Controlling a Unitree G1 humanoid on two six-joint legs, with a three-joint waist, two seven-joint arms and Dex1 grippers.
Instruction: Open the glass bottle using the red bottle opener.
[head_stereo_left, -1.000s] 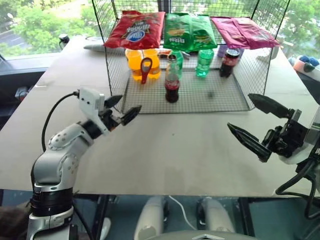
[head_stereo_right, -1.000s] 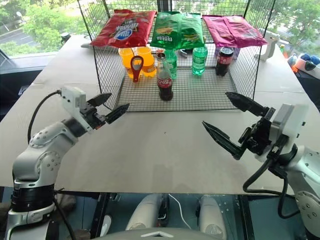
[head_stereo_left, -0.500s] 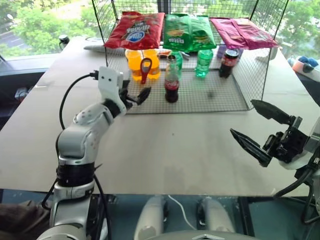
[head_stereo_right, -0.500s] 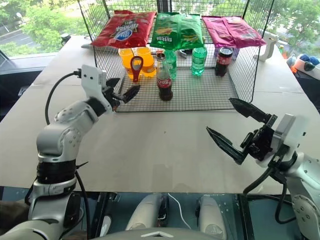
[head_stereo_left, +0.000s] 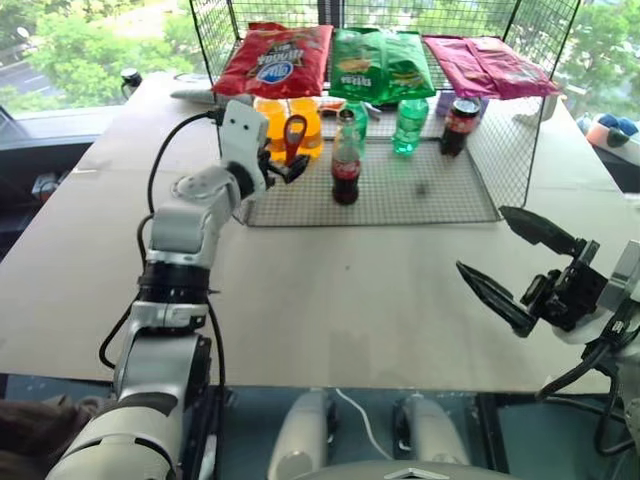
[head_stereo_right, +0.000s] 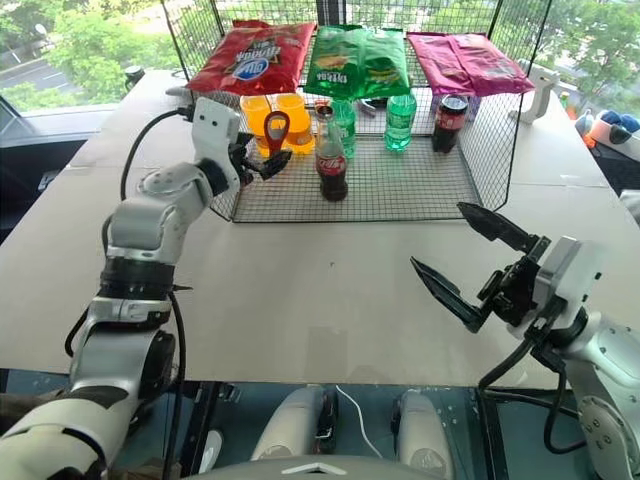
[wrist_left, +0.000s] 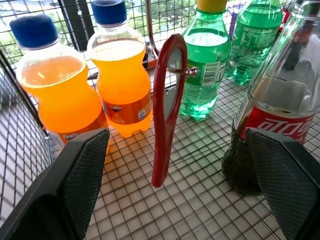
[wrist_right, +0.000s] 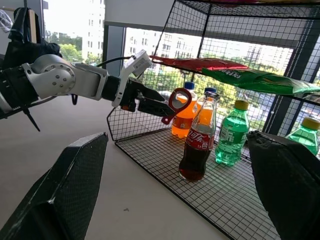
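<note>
- Left gripper (head_stereo_left: 283, 168) stretched far forward, pointing level into the open front of the wire rack (head_stereo_left: 520, 130), fingers spread wide, nothing between them.
- Red bottle opener (wrist_left: 167, 107) hanging upright from a small hook, seen in the left wrist view between the two spread fingers, not touched by either.
- Right gripper (head_stereo_left: 515, 262) held well above the right of the table (head_stereo_left: 330, 290), tilted slightly up and toward the left, jaws gaping, empty.
- Against a second ago: left arm extended from the near left of the table up to the rack front, elbow straightened; half a second ago already close to the rack edge, now right at the opener. Right arm nearly unmoved, jaws just as wide on both sides throughout.
- Inside the rack, on its mesh floor: glass bottle (head_stereo_left: 345, 160) standing upright near the front, cap on, just right of the opener; two orange soda bottles (head_stereo_left: 285, 125) behind the opener; two green bottles (head_stereo_left: 408, 125) farther back; a stubby dark cola bottle (head_stereo_left: 459, 125) at far right.
- On the rack's shelf above the bottles: red chip bag (head_stereo_left: 275, 58), green chip bag (head_stereo_left: 380, 62), pink bag (head_stereo_left: 485, 65), laid flat side by side.
</note>
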